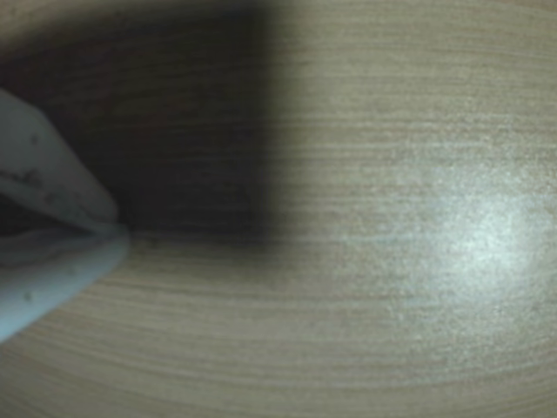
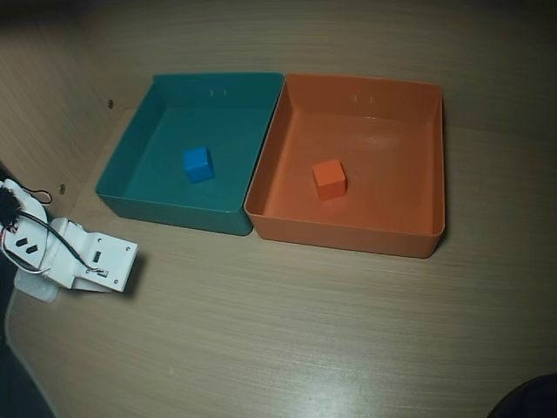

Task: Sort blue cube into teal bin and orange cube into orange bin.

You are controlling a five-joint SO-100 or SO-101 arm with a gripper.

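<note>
Blue cube (image 2: 197,164) inside teal bin (image 2: 130,157); orange cube (image 2: 329,179) inside orange bin (image 2: 418,157), bins touching side by side. Gripper (image 1: 122,231) over bare wooden table (image 1: 392,174) in wrist view, fingers (image 1: 52,174) pressed together, empty.

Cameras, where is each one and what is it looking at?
Wrist view: rides on the arm, low over the wooden table; the shut gripper pokes in at left.
Overhead view: up high, looking down on the teal bin holding the blue cube and the orange bin holding the orange cube; white arm at left.
Both show the same table.
</note>
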